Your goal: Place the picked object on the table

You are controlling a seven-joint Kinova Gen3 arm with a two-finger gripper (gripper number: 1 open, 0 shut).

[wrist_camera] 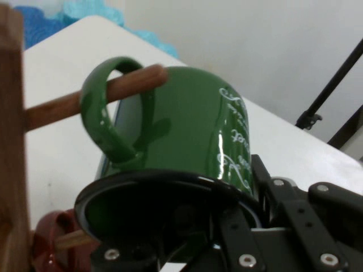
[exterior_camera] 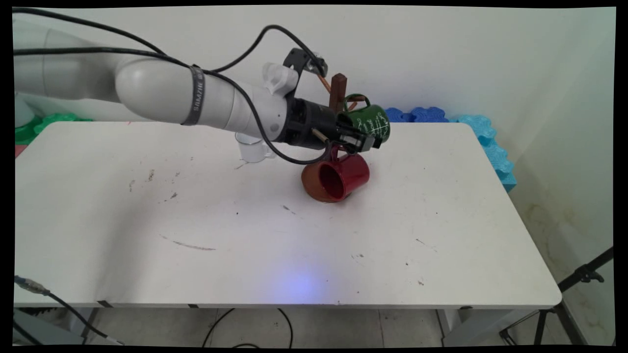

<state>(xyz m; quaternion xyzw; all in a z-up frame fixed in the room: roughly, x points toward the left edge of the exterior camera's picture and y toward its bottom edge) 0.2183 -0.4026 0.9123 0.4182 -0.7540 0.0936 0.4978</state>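
Note:
A green mug [exterior_camera: 373,122] with white lettering hangs by its handle on a peg [wrist_camera: 57,107] of a brown wooden mug stand [exterior_camera: 338,90]. My gripper [exterior_camera: 365,138] is shut on the mug's rim, one finger inside the dark opening and one outside the wall [wrist_camera: 249,209]. In the hand view the green mug [wrist_camera: 193,124] fills the middle, its handle looped over the peg, and the stand's post [wrist_camera: 11,141] runs down the left edge. Below, a red mug [exterior_camera: 341,176] hangs tilted on a lower peg, opening toward the camera, over the stand's round brown base [exterior_camera: 309,185].
A white mug [exterior_camera: 251,149] stands on the white table [exterior_camera: 294,235] behind my forearm. Blue foam blocks [exterior_camera: 490,142] line the far right edge, green ones [exterior_camera: 44,122] the far left. A black tripod [exterior_camera: 579,279] stands off the table's right side.

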